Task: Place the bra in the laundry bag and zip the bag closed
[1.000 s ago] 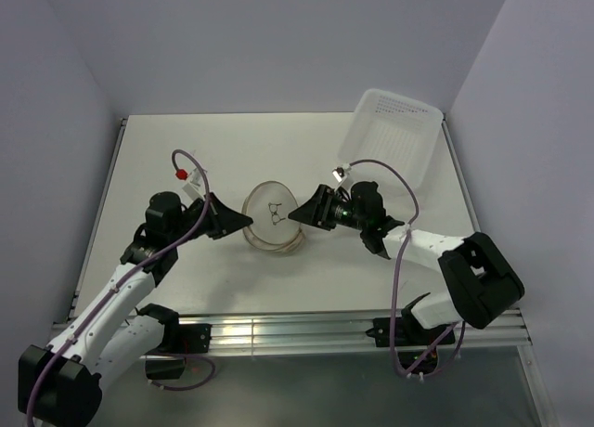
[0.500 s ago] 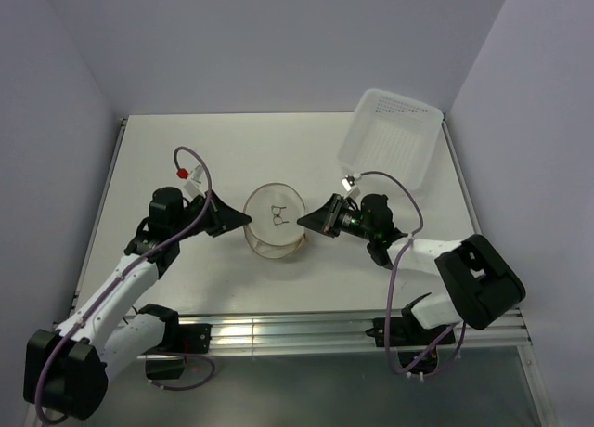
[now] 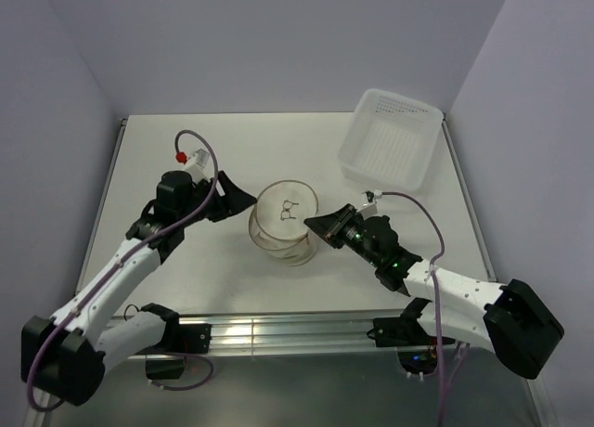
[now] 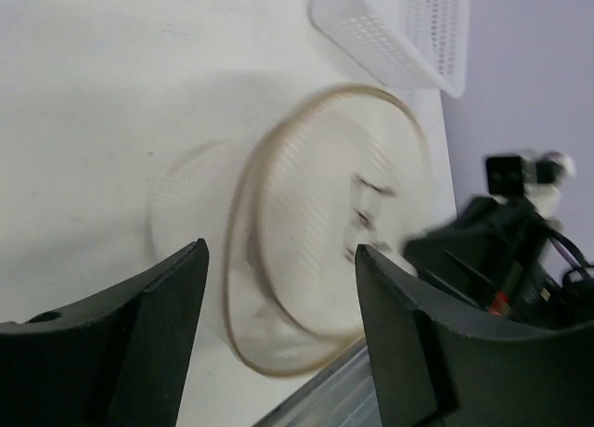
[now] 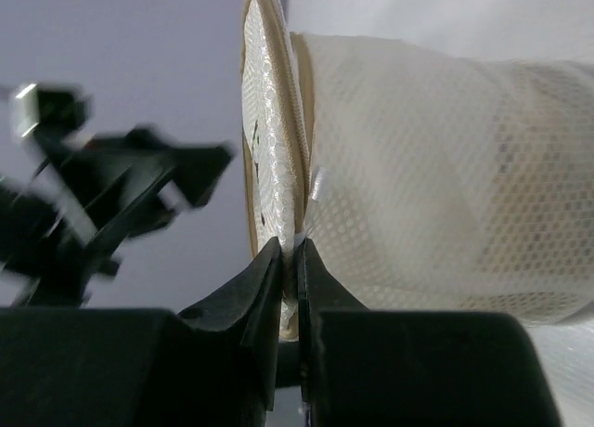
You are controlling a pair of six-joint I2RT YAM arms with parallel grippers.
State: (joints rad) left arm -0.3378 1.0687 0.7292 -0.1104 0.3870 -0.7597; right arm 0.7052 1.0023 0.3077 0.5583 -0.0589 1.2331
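Note:
The laundry bag (image 3: 286,225), a round pop-up of whitish mesh with brownish hoops, stands tilted at the table's middle, its marked circular face turned up. My right gripper (image 3: 314,223) is shut on the hoop rim at the bag's right side; in the right wrist view the jaws (image 5: 290,251) pinch the rim of the laundry bag (image 5: 418,167). My left gripper (image 3: 243,200) is open just left of the bag, apart from it. In the left wrist view the laundry bag (image 4: 316,223) sits beyond the left gripper (image 4: 280,251). The bra shows in no view.
A white perforated plastic tray (image 3: 390,139) rests tilted at the back right corner, also seen as the tray (image 4: 408,28) in the left wrist view. The metal rail (image 3: 297,332) runs along the near table edge between the arm bases.
The left gripper let go of the bag's rim, opened and moved slightly toward the table's back. The right gripper closed on the bag's right rim, and the bag shifted slightly right and nearer.

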